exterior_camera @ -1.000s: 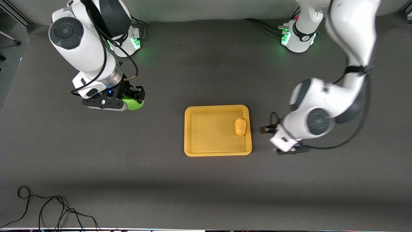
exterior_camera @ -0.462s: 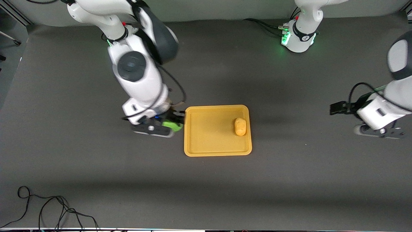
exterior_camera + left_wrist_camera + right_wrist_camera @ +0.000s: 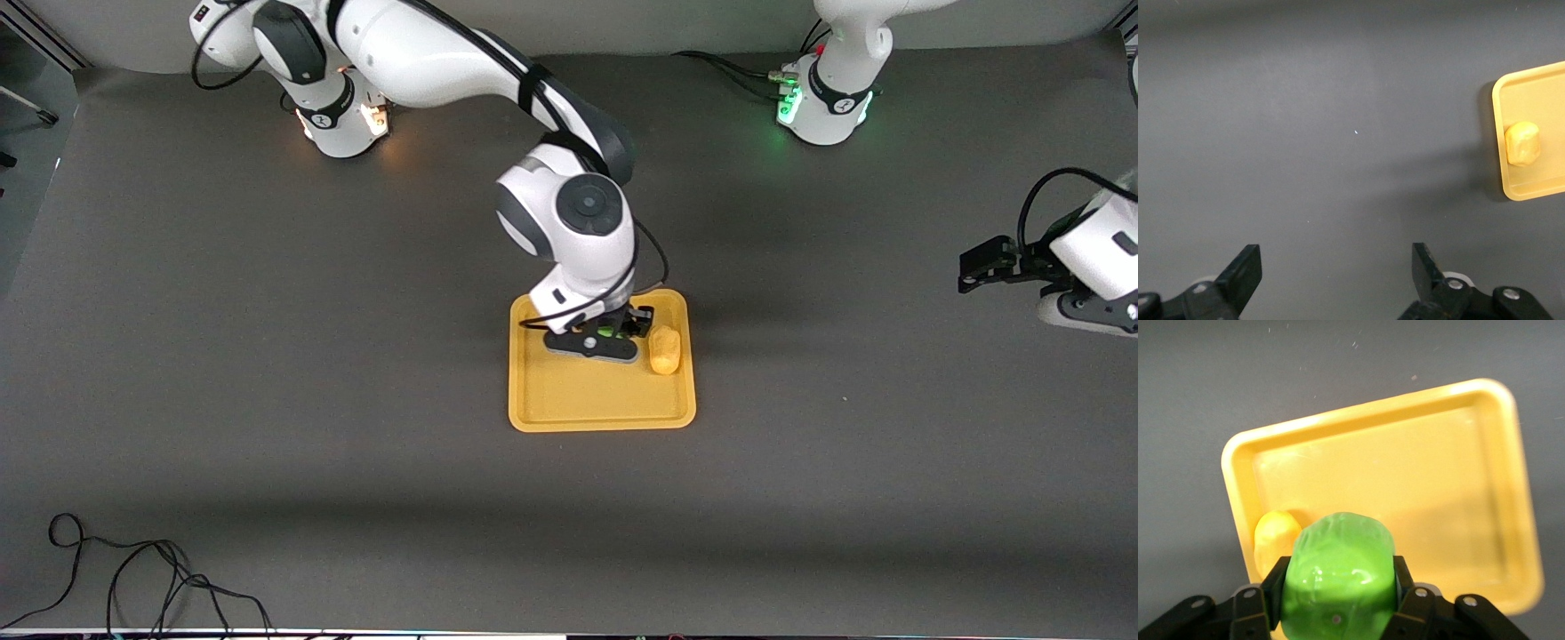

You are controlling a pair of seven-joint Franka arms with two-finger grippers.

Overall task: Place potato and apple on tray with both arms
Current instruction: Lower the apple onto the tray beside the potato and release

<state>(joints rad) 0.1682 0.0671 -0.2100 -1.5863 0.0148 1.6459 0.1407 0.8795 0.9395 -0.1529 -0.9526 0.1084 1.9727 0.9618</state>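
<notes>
Apple (image 3: 1338, 577) gripped by right claw (image 3: 613, 331) over tray (image 3: 587, 400) | potato (image 3: 664, 349) on tray

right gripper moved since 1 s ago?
Yes. The right gripper, shut on the apple, went from bare table at its arm's end to over the tray, beside the potato.
</notes>
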